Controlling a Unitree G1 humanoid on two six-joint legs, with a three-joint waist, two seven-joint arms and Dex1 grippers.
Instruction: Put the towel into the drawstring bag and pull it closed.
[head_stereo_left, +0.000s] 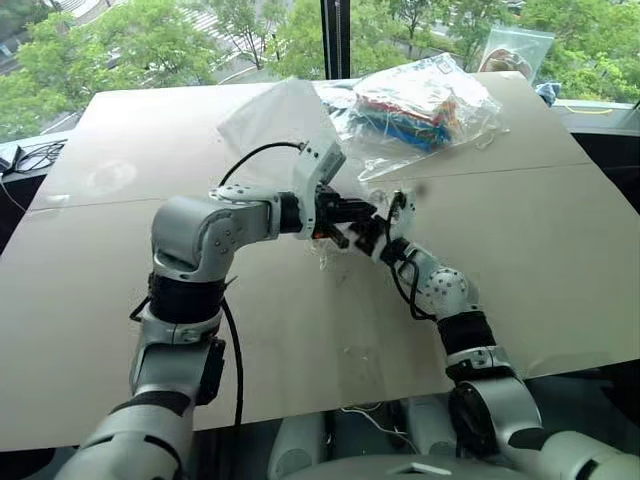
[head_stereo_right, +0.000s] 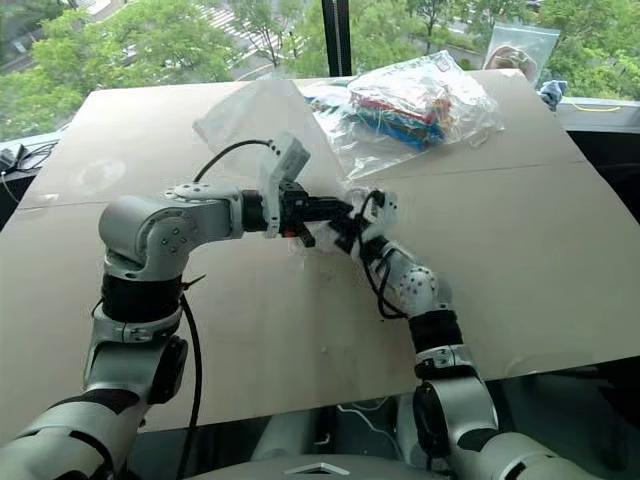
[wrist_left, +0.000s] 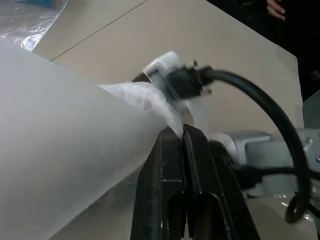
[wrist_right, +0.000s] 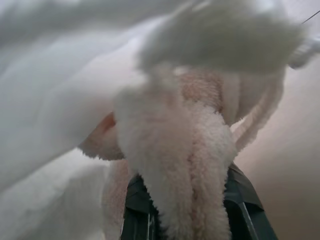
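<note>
Beige tabletop (head_stereo_left: 520, 260) by a window, green trees beyond the glass; at about one o'clock from the table's middle lies a clear plastic bag of colourful contents (head_stereo_left: 425, 105), right beside the work. Near the centre the two grippers meet. The left gripper (wrist_left: 183, 136) has its black fingers pressed together on a fold of the drawstring bag (head_stereo_left: 275, 115) — thin translucent fabric that runs up and away from the pinch toward eleven o'clock in the head views, so the bag's long axis lies roughly eleven-to-five. The right gripper (head_stereo_left: 385, 228) comes in from about four o'clock, its fingers clamped nearly together on the towel (wrist_right: 185, 150), whose fuzzy off-white bulk hangs over the fingers and touches the bag's fabric. Whether any of the towel is past the mouth I cannot tell. Judging from this, the towel must travel toward ten or eleven o'clock — along the bag's axis — while the left hand holds the mouth.
</note>
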